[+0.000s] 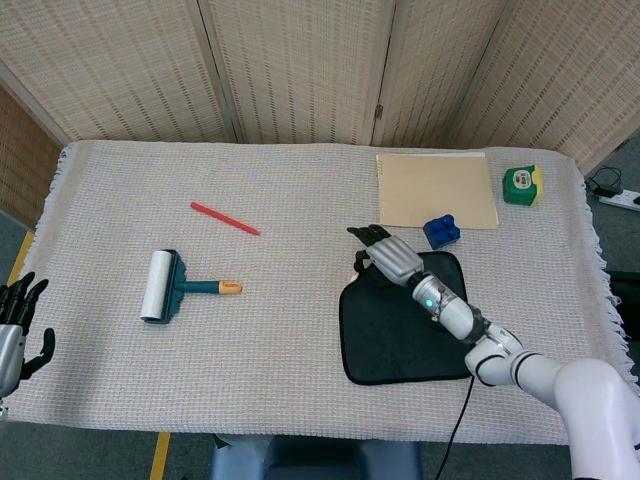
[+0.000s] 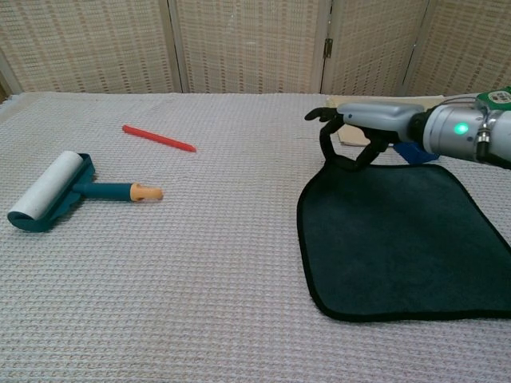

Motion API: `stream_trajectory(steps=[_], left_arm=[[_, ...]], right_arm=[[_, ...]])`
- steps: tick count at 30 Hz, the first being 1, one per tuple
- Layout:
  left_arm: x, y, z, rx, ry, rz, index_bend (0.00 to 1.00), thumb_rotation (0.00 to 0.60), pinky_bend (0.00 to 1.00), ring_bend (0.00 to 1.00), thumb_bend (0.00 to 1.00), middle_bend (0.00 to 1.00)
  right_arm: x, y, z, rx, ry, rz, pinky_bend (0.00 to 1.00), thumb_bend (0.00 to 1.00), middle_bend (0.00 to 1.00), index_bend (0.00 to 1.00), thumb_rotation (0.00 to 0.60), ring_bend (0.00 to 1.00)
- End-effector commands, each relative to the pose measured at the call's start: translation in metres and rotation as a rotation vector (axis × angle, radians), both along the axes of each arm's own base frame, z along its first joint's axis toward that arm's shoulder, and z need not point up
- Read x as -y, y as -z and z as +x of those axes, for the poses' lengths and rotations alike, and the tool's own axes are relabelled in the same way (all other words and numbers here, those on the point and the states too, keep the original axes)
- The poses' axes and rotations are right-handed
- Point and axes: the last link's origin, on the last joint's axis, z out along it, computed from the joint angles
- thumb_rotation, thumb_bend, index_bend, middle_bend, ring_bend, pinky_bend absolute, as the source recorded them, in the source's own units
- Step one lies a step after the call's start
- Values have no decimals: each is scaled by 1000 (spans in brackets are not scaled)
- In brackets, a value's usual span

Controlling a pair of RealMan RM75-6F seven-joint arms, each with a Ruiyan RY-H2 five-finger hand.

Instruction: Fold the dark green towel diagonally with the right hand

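right hand (image 2: 357, 136) pinches lifted towel (image 2: 399, 239) corner | corner itself hidden by fingers

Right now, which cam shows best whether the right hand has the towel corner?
Chest view. It looks side-on at the right hand, whose fingers pinch the towel corner, lifted off the table. The head view looks down on the hand, which covers that corner, so the grip is hidden; it shows the towel's outline better.
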Motion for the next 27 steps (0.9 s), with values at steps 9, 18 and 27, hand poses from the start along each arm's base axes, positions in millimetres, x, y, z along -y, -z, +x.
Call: stream_trajectory(steps=[9,18,27], left_arm=[[1,6,2,-23,-2,-2,0,600,0,0,645,25],[1,8,4,-30,-1,-1,0,600,0,0,645,25],[1,11,4,-36,-3,-12,0,600,0,0,645,25]], right_arm=[[-81,-43,-66,-86,-54,-3,0,555,65,577,600,41],[-118,-53,-93,-123,-42,-10,0,554,71,583,600,43],[-152,-56,-114,-156,-18,5,0,554,77,588,600,51]])
